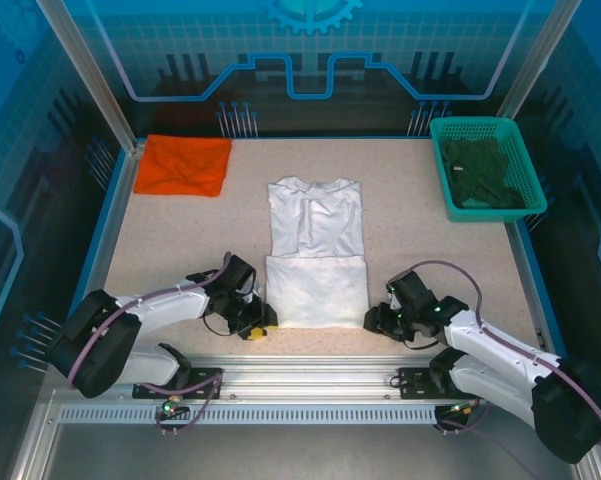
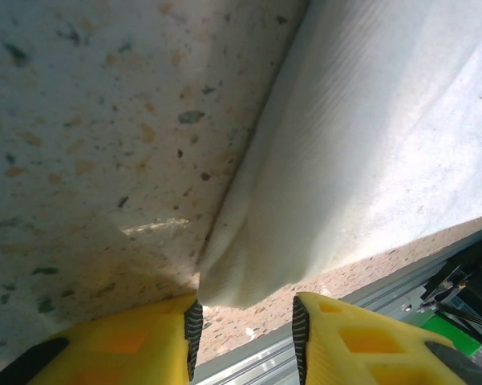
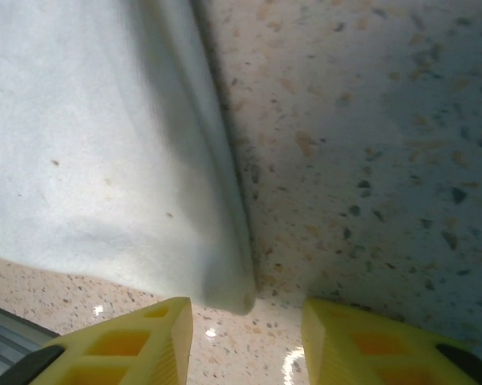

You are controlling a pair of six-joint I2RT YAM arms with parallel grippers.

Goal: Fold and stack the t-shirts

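Teal basket, dark green cloth inside, speckled table

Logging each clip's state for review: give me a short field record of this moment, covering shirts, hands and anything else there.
white t-shirt: table centre, near part folded over, collar end flat
orange t-shirt: folded, far left corner
left hand: open, at white shirt's near left corner
right hand: open, at its near right corner
basket: far right, holds dark green cloth

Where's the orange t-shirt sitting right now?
In the top view the orange t-shirt lies folded at the far left corner of the table, apart from the white t-shirt in the middle and across from the green basket at far right.
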